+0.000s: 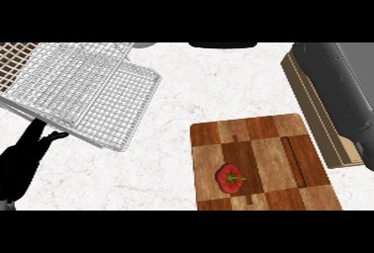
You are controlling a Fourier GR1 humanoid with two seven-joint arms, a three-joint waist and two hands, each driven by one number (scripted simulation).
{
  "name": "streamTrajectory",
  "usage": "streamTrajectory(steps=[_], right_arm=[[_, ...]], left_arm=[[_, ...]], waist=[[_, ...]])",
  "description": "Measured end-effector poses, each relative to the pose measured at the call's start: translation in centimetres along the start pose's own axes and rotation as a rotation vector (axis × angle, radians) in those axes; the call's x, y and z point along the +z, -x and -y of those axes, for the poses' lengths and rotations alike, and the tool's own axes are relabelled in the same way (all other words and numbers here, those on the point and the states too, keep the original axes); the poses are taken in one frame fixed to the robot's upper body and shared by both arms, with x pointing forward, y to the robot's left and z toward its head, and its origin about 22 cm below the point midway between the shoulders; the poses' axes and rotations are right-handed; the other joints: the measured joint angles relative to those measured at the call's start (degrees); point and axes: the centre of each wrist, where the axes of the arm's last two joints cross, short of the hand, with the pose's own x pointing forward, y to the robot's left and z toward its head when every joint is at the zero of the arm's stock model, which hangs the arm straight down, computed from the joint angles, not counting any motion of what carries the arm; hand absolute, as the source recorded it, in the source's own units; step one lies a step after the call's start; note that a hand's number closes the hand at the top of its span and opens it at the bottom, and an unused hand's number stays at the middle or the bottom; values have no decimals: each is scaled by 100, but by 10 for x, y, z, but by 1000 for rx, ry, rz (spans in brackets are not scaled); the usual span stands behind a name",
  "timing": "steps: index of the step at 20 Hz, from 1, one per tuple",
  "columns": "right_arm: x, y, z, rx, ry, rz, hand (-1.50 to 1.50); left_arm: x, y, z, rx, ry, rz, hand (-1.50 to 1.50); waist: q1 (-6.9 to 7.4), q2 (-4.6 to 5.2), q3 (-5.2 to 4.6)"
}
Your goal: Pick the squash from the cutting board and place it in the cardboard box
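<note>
Squash [231, 178] not yet picked: lying on the cutting board [211, 148], toward the near left part, close to the near edge. Red and lobed with a green stem, more like a pepper in look. Touched by nothing.

Cardboard box [340, 154] just right of the board, running near to far along the right edge of the surface [205, 84]. Mostly hidden under the right forearm [343, 89], which lies across it; the hand at its end outside the view, so nothing to be said of those fingers. Left hand [22, 163] resting at the near left, black fingers relaxed and pointing up, holding nothing, well apart from the board. Wire rack [80, 89] at the far left, clear of the work.

Likely trouble from here:
- Rounded, lobed body: liable to roll or squirt sideways if pinched off-centre or approached from one side only.
- So close to the near edge of the board: easily nudged off onto the surface by a low sweep.
- Box opening unseen beneath the forearm: hard to judge the rim, so a carry kept too low might strike the wall or shove the box.
- Board perhaps free to slide if pressed at an angle.
</note>
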Motion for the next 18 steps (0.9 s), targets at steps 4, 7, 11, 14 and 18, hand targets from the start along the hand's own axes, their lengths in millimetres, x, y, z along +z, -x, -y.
streamTrajectory(steps=[4, 7, 11, 14, 18], right_arm=[[-15, 18, 15, -7, 52, -55, 150], [-24, 36, 16, 13, 60, -87, 150], [-39, 61, 10, 50, 46, -115, 150], [-47, 82, 2, 49, 50, -113, 150], [-61, 114, -8, 44, 50, -105, 150]], left_arm=[[0, -3, 8, 15, 14, 3, 0], [1, -4, 11, 24, 16, -3, 0], [-1, -4, 12, 35, 26, 4, 0], [-1, -7, 15, 39, 30, -1, 0], [-2, -6, 16, 44, 32, 14, 0]], waist=[[-26, 0, 6], [-32, 4, 3], [-2, 15, 14], [10, 27, 6], [28, 39, 7]])
